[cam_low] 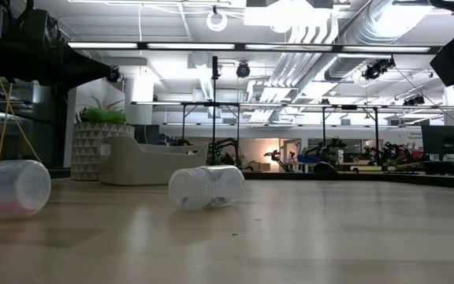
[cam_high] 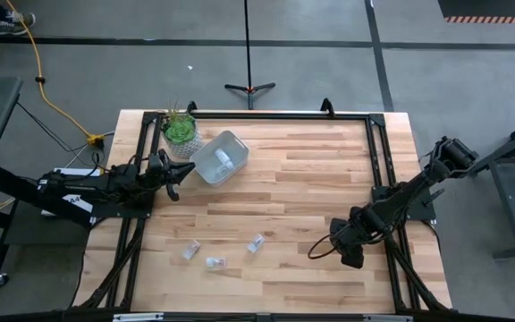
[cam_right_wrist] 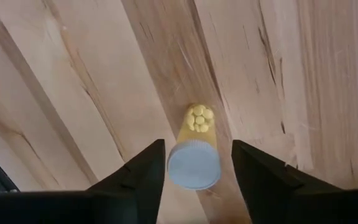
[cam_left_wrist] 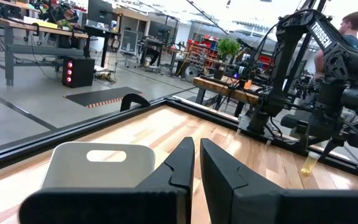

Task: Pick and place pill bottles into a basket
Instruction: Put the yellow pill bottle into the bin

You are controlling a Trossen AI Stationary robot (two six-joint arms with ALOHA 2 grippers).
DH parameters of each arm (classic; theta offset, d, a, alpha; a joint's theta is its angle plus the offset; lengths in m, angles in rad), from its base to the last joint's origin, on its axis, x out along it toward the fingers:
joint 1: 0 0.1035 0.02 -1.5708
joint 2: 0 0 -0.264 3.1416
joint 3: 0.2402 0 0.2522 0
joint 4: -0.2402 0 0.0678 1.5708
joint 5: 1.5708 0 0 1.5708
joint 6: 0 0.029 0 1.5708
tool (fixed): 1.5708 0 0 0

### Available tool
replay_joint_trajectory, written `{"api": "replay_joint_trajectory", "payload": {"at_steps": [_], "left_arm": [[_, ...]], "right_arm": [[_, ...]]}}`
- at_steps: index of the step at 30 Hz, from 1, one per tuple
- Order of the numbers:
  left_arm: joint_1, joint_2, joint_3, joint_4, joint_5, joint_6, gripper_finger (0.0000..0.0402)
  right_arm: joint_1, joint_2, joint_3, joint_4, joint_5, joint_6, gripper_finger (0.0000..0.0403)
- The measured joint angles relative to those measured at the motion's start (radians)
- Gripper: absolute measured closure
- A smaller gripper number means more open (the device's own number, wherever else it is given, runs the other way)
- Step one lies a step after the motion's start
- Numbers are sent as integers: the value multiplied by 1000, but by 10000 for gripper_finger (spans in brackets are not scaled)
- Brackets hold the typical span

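- Using the basket (cam_high: 219, 157) as the landmark: it sits at the table's (cam_high: 311, 179) far left, right beside the plant (cam_high: 180, 131), and it's got one bottle (cam_high: 223, 159) lying in it already.
- Left gripper (cam_high: 173, 179) hovers just off the basket's left side. Its fingers (cam_left_wrist: 180, 163) look nearly pressed together, only a thin slit between them, nothing held.
- Right gripper (cam_high: 350, 251) is well away from the basket, down by the near right part of the table. Its fingers (cam_right_wrist: 143, 171) are spread on either side of a yellow bottle (cam_right_wrist: 195, 152) with a white cap, standing on the wood; can't see them touching it.
- Three more clear bottles lie on their sides near the front edge, well apart from the basket: one (cam_high: 190, 249), another (cam_high: 215, 263), and a third (cam_high: 256, 242).
- Low view shows two of these close up, on their sides.
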Motion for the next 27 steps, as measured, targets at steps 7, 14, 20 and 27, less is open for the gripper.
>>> {"api": "replay_joint_trajectory", "payload": {"at_steps": [7,14,20,27], "left_arm": [[0,0,0,0,0,0,337],[0,0,0,0,0,0,337],[0,0,0,0,0,0,337],[0,0,0,0,0,0,337]], "right_arm": [[2,0,0,0,-1,2,267],[-29,0,1,62,-32,26,295],[-131,0,54,99,63,-9,284],[-322,0,201,237,311,-348,290]]}}
